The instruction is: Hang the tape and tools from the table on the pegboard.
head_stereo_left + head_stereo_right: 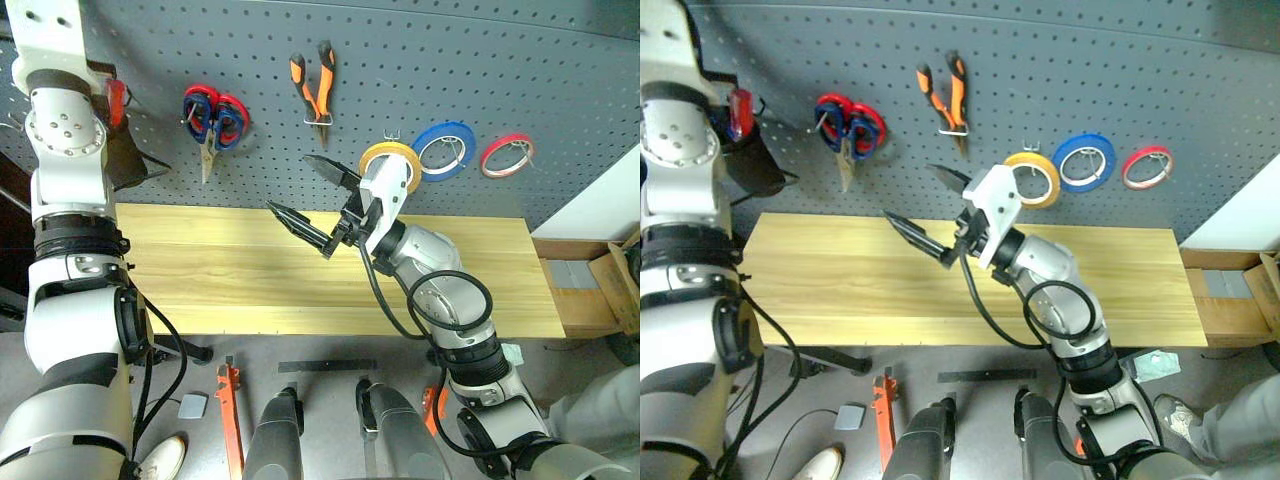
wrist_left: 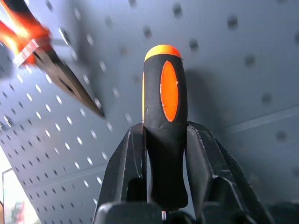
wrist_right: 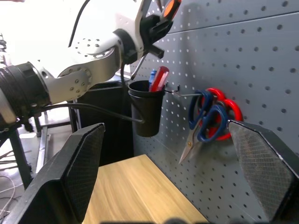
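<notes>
Head views show the pegboard (image 1: 420, 70) behind the table (image 1: 220, 270), with the pliers (image 1: 314, 88) hanging handles up and nose down, the yellow tape (image 1: 391, 160) on a hook beside the blue roll (image 1: 444, 150) and the thin red roll (image 1: 506, 154), and two pairs of scissors (image 1: 213, 118) hanging together with blades pointing down. The right gripper (image 1: 310, 200) hovers above the tabletop with its two black fingers spread wide and nothing between them. Left wrist view: the left gripper (image 2: 163, 154) is clamped on the screwdriver (image 2: 163, 116), whose orange-and-black handle stands along the fingers, its rounded orange butt pointing away from the wrist toward the pegboard; the shaft is hidden. Right wrist view: the screwdriver is high against the pegboard in the left gripper, above a black cup (image 3: 146, 109) that hangs on the board and holds a red and a blue item, and the scissors hang beside that cup.
</notes>
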Robot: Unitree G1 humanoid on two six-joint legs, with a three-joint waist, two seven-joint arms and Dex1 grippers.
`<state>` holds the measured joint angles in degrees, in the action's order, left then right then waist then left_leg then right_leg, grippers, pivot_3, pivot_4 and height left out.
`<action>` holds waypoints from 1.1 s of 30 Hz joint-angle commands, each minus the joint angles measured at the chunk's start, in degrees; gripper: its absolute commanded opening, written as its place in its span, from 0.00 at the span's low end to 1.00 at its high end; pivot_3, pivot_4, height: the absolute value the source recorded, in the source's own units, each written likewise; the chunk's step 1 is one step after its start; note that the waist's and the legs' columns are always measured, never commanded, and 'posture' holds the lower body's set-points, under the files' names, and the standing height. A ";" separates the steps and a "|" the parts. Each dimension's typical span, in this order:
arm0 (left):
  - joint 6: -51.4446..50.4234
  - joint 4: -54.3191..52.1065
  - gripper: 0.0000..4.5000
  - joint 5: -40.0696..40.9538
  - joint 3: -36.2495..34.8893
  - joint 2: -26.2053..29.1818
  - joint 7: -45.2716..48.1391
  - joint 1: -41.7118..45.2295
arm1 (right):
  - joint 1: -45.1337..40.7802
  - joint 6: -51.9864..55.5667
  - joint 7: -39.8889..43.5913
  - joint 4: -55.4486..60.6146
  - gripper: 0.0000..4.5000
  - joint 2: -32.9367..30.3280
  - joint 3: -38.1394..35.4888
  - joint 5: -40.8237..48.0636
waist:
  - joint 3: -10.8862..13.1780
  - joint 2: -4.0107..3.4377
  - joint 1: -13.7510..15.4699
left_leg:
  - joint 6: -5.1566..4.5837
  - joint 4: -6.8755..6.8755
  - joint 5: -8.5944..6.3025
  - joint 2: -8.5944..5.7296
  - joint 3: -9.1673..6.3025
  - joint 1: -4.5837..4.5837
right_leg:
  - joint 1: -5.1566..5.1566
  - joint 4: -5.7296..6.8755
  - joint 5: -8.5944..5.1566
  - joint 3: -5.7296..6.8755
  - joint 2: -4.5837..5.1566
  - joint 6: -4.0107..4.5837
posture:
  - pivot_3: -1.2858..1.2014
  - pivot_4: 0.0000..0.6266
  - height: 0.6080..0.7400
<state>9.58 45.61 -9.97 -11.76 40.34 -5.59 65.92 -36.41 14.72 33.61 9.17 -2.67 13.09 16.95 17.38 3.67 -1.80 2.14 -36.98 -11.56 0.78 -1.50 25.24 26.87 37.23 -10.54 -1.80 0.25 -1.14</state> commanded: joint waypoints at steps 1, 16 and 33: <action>1.36 -1.79 0.18 1.46 -1.09 0.24 -0.90 -0.97 | -0.06 0.19 -0.73 3.15 1.00 -0.30 -0.66 0.17 | 0.01 -0.01 0.00 | 0.00 0.00 0.00 0.00 -0.01 0.00 | 0.00 0.00 0.00 0.00 0.00 0.00 | 0.51 0.47 1.00; 1.20 -2.25 0.18 3.13 -1.04 0.33 -1.91 -3.53 | -0.28 1.36 -0.95 3.22 1.00 -1.35 -0.52 0.58 | 0.09 -0.12 -0.11 | -0.04 -0.04 0.02 0.02 0.11 -0.37 | -0.14 0.41 -0.03 -0.17 -0.05 -0.01 | 0.51 0.50 1.00; 2.88 1.89 0.18 2.75 -0.10 0.49 -2.06 -1.78 | 0.64 2.72 -2.05 4.59 1.00 -1.48 -0.55 0.43 | 0.27 -0.37 -0.23 | -0.07 -0.04 0.04 0.03 0.15 -0.40 | -0.13 0.44 -0.18 -0.22 -0.07 -0.26 | 0.50 0.54 1.00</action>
<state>12.07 47.02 -7.26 -11.62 39.91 -7.04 63.16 -35.86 17.61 31.99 11.12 -4.21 13.00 16.98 17.65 3.30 -2.03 2.06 -37.02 -11.52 0.81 -1.34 24.83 26.74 37.67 -10.72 -2.03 0.18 -1.41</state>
